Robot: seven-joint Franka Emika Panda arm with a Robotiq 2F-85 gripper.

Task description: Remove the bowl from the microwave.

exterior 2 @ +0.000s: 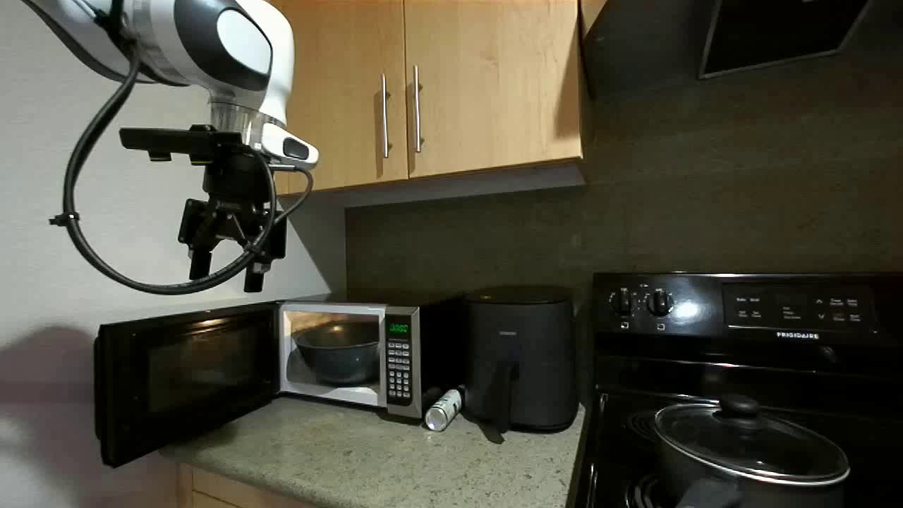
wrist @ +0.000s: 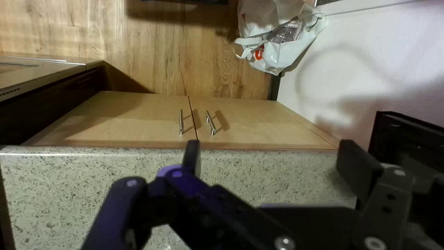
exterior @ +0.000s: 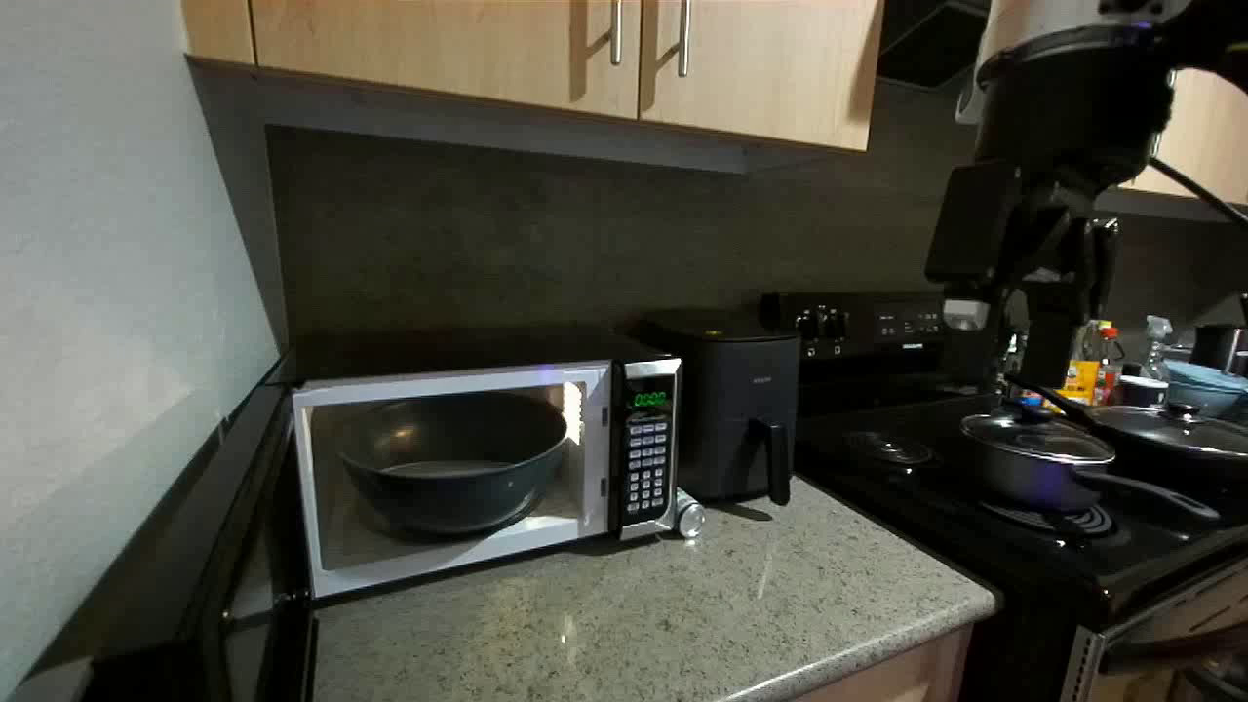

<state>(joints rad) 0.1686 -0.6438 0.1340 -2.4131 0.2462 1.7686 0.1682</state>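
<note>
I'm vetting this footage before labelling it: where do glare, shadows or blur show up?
In an exterior view, a bright glare patch on the stove panel; in both exterior views, a lit microwave, with a glint inside the bowl; in the wrist view, soft shadows across the pale wall, and fingers out of focus while the cupboard doors beyond look sharper.

Speckled counter (exterior: 663, 624), microwave (exterior: 596, 453), black appliance (exterior: 736, 419), can (exterior 2: 444, 410) (on its side)
</note>
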